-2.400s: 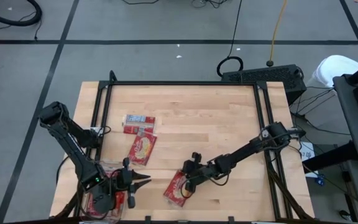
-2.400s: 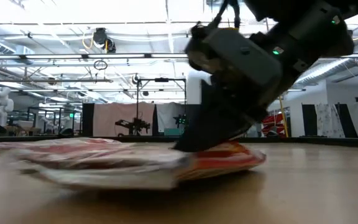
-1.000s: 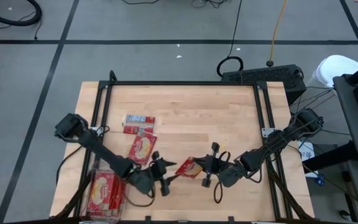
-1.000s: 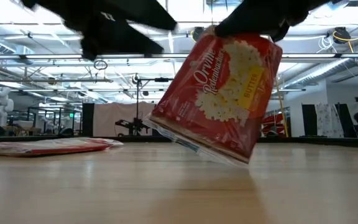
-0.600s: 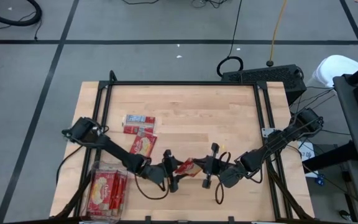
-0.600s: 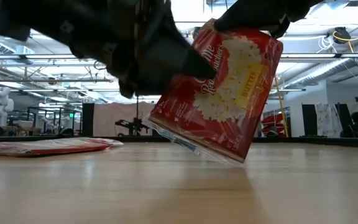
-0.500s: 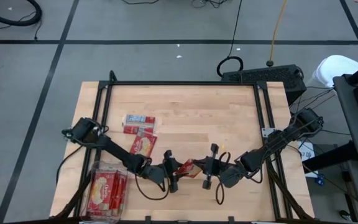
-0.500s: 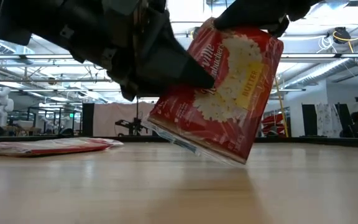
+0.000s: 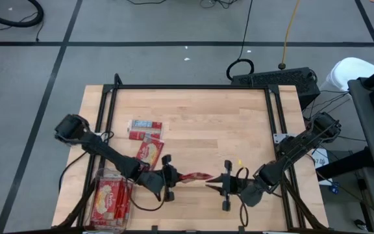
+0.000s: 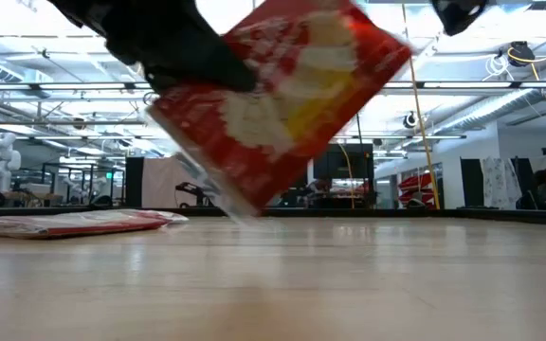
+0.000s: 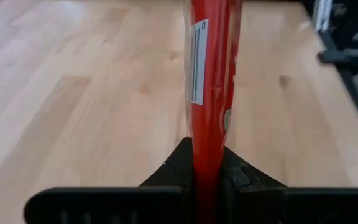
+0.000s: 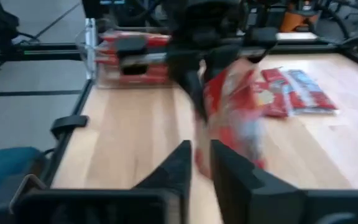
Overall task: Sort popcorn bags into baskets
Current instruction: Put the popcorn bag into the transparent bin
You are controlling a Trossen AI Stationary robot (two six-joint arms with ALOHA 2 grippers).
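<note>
One red popcorn bag (image 9: 192,176) hangs in the air near the table's near edge, held by my left gripper (image 9: 176,177), which is shut on it. In the low view the bag (image 10: 282,95) tilts, well above the wood. My right gripper (image 9: 211,184) stands just to the bag's right, open and clear of it. In the right wrist view the bag (image 12: 235,102) shows beyond that gripper (image 12: 200,149). The see-through bin (image 9: 109,174) sits at the near left corner with red bags inside. Two more bags (image 9: 145,129) (image 9: 149,155) lie flat on the table. My left gripper (image 11: 209,165) pinches the bag between its two fingers at the bag's left end (image 11: 209,146). The fingers come in level from the table's left. The bag (image 11: 211,74) stands edge-on between them and reaches out past the fingertips. It is lifted clear of the table and tilted.
A black frame (image 9: 187,87) runs around the tabletop. The bin (image 12: 95,68) lies to the left of the held bag, on the near side of my left arm. The two flat bags (image 10: 74,224) lie toward the far left. Bare wood fills the middle and right of the table.
My right gripper held the bag up while my left gripper came from the bin toward it and took hold of its left end. The right gripper has let go and drawn back toward the right and near edge. The bag has moved a little left and tipped over.
</note>
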